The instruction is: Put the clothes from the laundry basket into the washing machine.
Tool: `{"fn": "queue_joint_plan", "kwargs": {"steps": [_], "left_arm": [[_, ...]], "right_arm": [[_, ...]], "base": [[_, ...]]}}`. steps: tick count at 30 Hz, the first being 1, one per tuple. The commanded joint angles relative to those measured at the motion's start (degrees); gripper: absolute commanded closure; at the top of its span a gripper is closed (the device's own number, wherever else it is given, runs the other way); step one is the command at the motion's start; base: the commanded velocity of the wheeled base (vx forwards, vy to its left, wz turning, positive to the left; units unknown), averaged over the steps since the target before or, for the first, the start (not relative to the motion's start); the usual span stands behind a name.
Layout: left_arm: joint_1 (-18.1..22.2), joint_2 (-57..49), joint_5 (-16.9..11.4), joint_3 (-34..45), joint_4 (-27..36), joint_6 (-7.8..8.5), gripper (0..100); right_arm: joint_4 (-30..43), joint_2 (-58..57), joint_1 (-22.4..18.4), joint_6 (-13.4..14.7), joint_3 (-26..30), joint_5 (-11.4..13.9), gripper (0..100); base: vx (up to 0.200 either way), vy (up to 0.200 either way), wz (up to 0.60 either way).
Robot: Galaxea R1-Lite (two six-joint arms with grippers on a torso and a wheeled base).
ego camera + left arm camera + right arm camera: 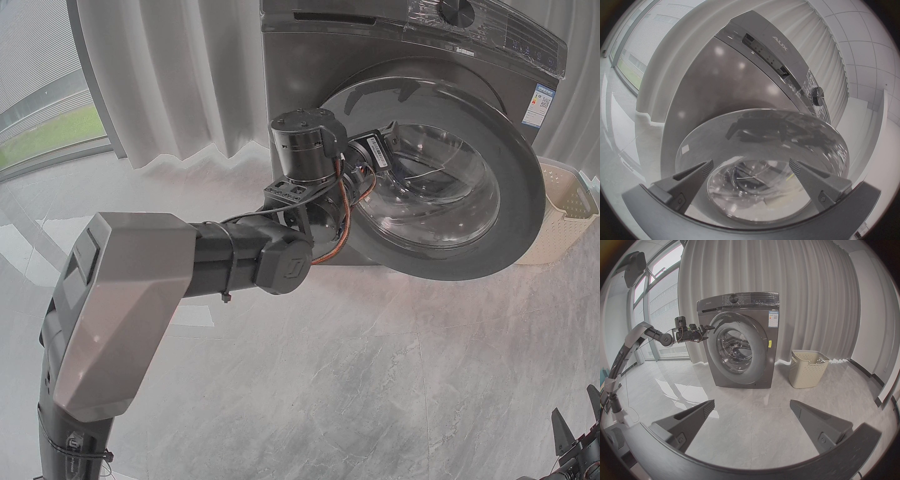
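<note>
The grey washing machine (400, 56) stands ahead, its round glass door (437, 187) over the drum opening. I cannot tell whether the door is latched or slightly ajar. My left gripper (751, 167) is open right at the door's left rim, with the glass (756, 187) just beyond its fingertips and nothing between them. The right wrist view shows it from afar, my left gripper (705, 330) level with the door's upper left edge. The cream laundry basket (807, 368) sits on the floor to the right of the machine, its contents hidden. My right gripper (751, 405) hangs open and low, far back.
White curtains (181, 75) hang behind the machine, with a window (44, 94) to their left. The grey tiled floor (375, 375) stretches open between me and the machine. The basket (565, 212) stands a clear gap away from the machine's right side.
</note>
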Motion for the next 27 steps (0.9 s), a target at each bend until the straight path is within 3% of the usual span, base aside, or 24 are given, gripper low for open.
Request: {"fn": "queue_joint_plan", "kwargs": {"steps": [1, 2, 4, 5, 6, 7, 10, 12, 14, 15, 22, 27], "left_arm": [[-1.3, -13.2, 0.2, 17.5, -0.1, 0.41, 0], [-3.5, -21.0, -1.1, 29.8, -0.8, 0.68, 0], [-5.3, -28.7, -3.4, 41.1, -1.1, 1.2, 0], [-5.5, -29.6, -3.7, 42.3, -1.2, 1.2, 0], [-7.1, -40.4, -6.6, 55.9, -1.1, 1.99, 0], [-7.1, -44.7, -7.2, 61.5, -0.9, 2.61, 0], [-4.7, -59.8, -7.5, 76.5, -0.3, 6.39, 0], [1.4, -69.2, -8.7, 84.0, 0.8, 8.94, 0], [6.4, -77.6, -10.2, 89.7, 3.0, 10.26, 0], [8.3, -82.0, -11.0, 91.6, 4.4, 10.17, 0], [19.4, -106.8, -11.6, 98.5, 19.9, 12.01, 0], [28.4, -119.7, -11.8, 102.9, 30.0, 12.1, 0]], "right_arm": [[0.0, -0.9, 0.1, 0.0, 0.7, 0.0, 0], [0.0, -0.9, 0.1, 0.0, 0.7, 0.0, 0], [0.0, -0.9, 0.1, 0.0, 0.7, 0.1, 0], [0.0, -0.9, 0.1, 0.0, 0.7, 0.1, 0], [0.0, -0.9, 0.1, 0.0, 0.7, 0.1, 0], [0.0, -0.9, 0.1, 0.0, 0.7, 0.1, 0], [0.0, -0.9, 0.1, 0.0, 0.7, 0.1, 0], [0.1, -0.9, 0.1, -0.1, 0.7, 0.1, 0], [0.2, -0.9, 0.1, -0.1, 0.7, 0.1, 0], [0.2, -0.9, 0.1, 0.0, 0.7, 0.1, 0], [0.0, -0.9, 0.1, 0.0, 0.7, 0.1, 0], [0.1, -0.9, 0.0, 0.0, 0.7, 0.0, 0]], "base": [[0.0, 0.0, 0.0], [0.0, 0.0, 0.0], [0.0, 0.0, 0.0], [0.0, 0.0, 0.0], [0.0, 0.0, 0.0], [0.0, 0.0, 0.0], [0.0, 0.0, 0.0], [0.0, 0.0, 0.0], [0.0, 0.0, 0.0], [0.0, 0.0, 0.0], [0.0, 0.0, 0.0], [0.0, 0.0, 0.0]]}}
